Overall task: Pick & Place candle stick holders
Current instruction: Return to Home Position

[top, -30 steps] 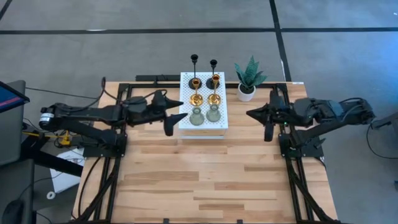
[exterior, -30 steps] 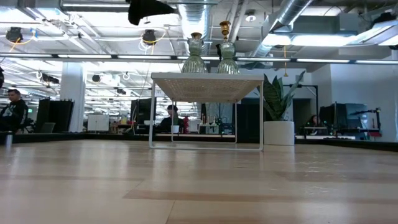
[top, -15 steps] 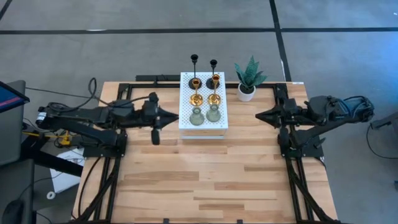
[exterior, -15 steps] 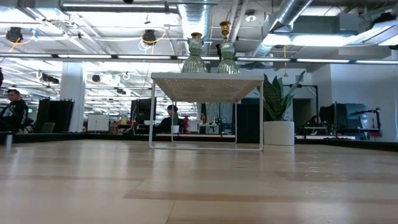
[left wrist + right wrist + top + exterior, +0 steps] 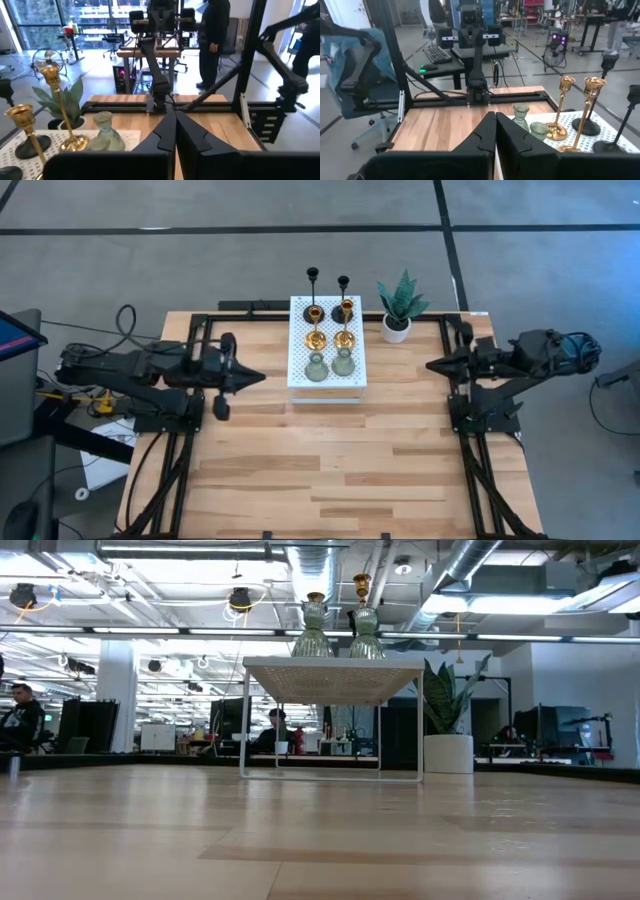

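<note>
Six candle stick holders stand by their round bases on a white perforated stand [image 5: 328, 350] at the table's far middle. Two slim black ones [image 5: 313, 280] are at the far end, two gold ones [image 5: 315, 335] in the middle, two pale green ones [image 5: 317, 367] nearest. In the low view the pale green pair [image 5: 313, 632] tops the stand [image 5: 332, 667]. My left gripper [image 5: 262, 376] is shut, to the left of the stand and apart from it. My right gripper [image 5: 430, 365] is shut, to the right of the stand. Neither holds anything.
A green potted plant in a white pot [image 5: 400, 307] stands just right of the stand at the far edge. Black frame rails [image 5: 190, 430] run along both sides of the wooden table [image 5: 330, 460]. The near half of the table is bare wood.
My left gripper has shut with nothing in it and drawn back from the stand toward the table's left edge. My right gripper, shut throughout, has drawn back toward the right edge. The holders have not moved.
</note>
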Motion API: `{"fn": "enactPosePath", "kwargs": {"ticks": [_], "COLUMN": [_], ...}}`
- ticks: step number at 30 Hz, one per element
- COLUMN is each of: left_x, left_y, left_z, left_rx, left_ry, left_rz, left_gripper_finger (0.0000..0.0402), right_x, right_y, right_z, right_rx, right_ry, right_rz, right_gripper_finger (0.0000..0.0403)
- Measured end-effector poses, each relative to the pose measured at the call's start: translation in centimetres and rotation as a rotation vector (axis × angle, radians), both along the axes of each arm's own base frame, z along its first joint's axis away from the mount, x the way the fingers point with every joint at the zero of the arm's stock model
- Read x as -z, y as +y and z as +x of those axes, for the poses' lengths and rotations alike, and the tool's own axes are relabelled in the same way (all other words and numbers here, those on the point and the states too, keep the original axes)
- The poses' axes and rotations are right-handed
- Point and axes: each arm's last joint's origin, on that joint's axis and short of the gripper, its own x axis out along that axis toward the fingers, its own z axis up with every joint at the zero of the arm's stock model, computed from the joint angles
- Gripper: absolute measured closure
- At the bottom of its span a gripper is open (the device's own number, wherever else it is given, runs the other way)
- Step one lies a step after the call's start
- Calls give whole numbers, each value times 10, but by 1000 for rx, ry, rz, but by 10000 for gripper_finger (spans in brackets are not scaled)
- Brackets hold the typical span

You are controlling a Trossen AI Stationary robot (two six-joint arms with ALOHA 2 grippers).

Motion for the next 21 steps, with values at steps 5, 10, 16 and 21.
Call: {"fn": "enactPosePath", "kwargs": {"ticks": [5,10,16,21], "left_x": [-4,3,20,26], "left_y": [4,9,10,8], "left_z": [-25,-42,-38,-29], "left_rx": [-11,-80,-150,-161], "left_ry": [-52,-90,-51,-72], "left_rz": [-44,-63,-50,-12], "left_gripper_finger": [398,398,398,398], "right_x": [-3,-4,-7,-13], "right_y": [-8,-12,-10,-11], "right_z": [-17,-24,-23,-31], "right_rx": [57,82,1,-72], "right_ry": [-53,-64,-86,-167], "right_rz": [13,-10,-97,-156], "right_gripper_finger": [403,403,403,403]}}
